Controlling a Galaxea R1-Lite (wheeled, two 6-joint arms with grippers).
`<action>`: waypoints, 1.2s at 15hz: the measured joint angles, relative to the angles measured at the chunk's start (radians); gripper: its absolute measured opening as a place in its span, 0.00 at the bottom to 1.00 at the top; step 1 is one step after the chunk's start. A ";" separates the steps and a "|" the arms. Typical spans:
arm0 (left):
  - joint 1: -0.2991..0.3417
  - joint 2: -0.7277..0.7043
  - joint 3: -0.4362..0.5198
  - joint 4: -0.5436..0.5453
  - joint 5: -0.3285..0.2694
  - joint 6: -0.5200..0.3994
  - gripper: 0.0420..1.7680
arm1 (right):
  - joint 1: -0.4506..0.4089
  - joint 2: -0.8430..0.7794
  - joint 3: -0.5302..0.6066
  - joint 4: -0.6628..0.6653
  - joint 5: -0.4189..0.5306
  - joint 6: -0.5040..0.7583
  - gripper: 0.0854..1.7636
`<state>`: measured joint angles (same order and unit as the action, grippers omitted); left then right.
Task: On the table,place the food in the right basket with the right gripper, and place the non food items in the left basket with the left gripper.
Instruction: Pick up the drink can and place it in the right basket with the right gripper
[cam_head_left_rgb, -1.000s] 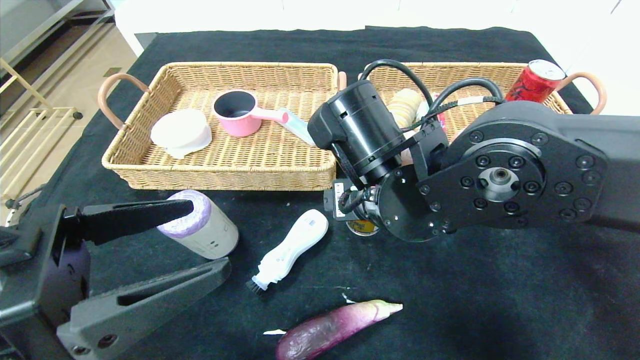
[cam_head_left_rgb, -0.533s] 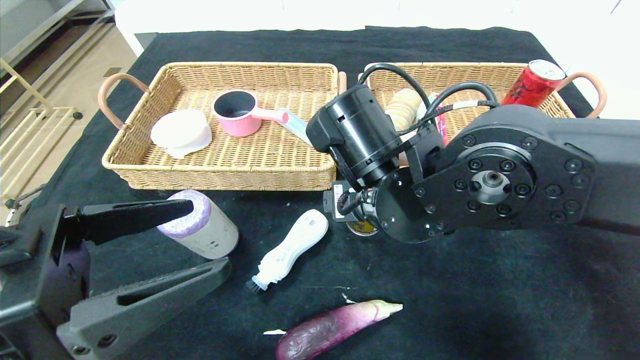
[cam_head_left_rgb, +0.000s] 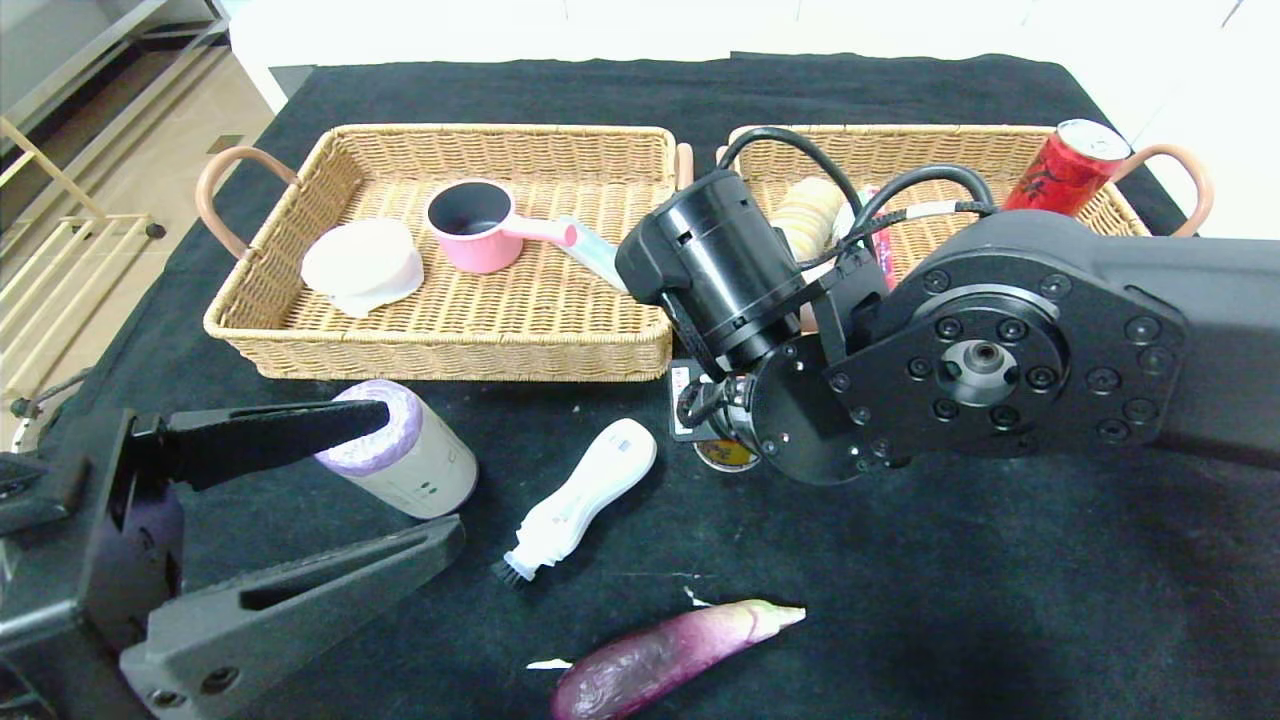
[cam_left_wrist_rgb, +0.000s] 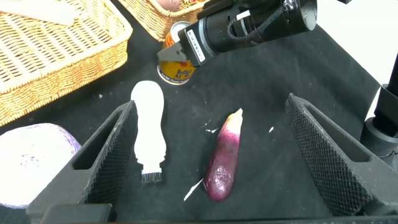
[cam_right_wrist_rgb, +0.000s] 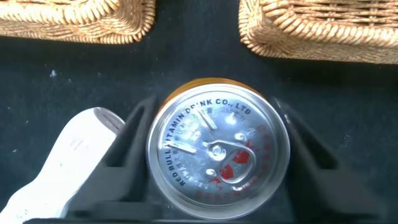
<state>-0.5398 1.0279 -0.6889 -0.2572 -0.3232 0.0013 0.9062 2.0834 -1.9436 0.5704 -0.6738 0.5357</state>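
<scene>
My right gripper (cam_head_left_rgb: 715, 432) reaches down in front of the gap between the baskets. Its fingers (cam_right_wrist_rgb: 134, 146) press both sides of the short gold can (cam_right_wrist_rgb: 217, 149), which stands on the black table (cam_head_left_rgb: 1000, 580). The can also shows in the head view (cam_head_left_rgb: 727, 455) and the left wrist view (cam_left_wrist_rgb: 176, 68). My left gripper (cam_head_left_rgb: 420, 475) hangs open and empty at the near left, beside the beige roll with a purple top (cam_head_left_rgb: 410, 455). The white brush (cam_head_left_rgb: 585, 495) and the purple eggplant (cam_head_left_rgb: 670, 655) lie on the cloth. The tall red can (cam_head_left_rgb: 1065, 165) stands in the right basket (cam_head_left_rgb: 900, 135).
The left basket (cam_head_left_rgb: 450, 350) holds a pink saucepan (cam_head_left_rgb: 475, 225) and a white round piece (cam_head_left_rgb: 362, 262). My right arm hides much of the right basket, where a pale ribbed item (cam_head_left_rgb: 808, 212) shows. White flecks lie near the eggplant.
The right wrist has shifted slightly to the right and its fingers have drawn in against the gold can. The left gripper and the loose items have not moved.
</scene>
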 joint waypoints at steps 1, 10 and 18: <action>0.000 0.000 0.000 0.000 0.000 0.000 0.97 | -0.001 0.000 0.000 0.000 0.000 0.000 0.66; 0.000 0.003 0.000 0.000 0.000 -0.001 0.97 | -0.003 0.000 0.002 0.000 0.001 0.001 0.65; 0.000 0.006 0.000 0.000 0.000 0.000 0.97 | 0.001 -0.008 0.001 0.010 0.001 -0.005 0.65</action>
<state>-0.5396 1.0338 -0.6887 -0.2577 -0.3232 0.0017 0.9072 2.0753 -1.9426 0.5800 -0.6723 0.5311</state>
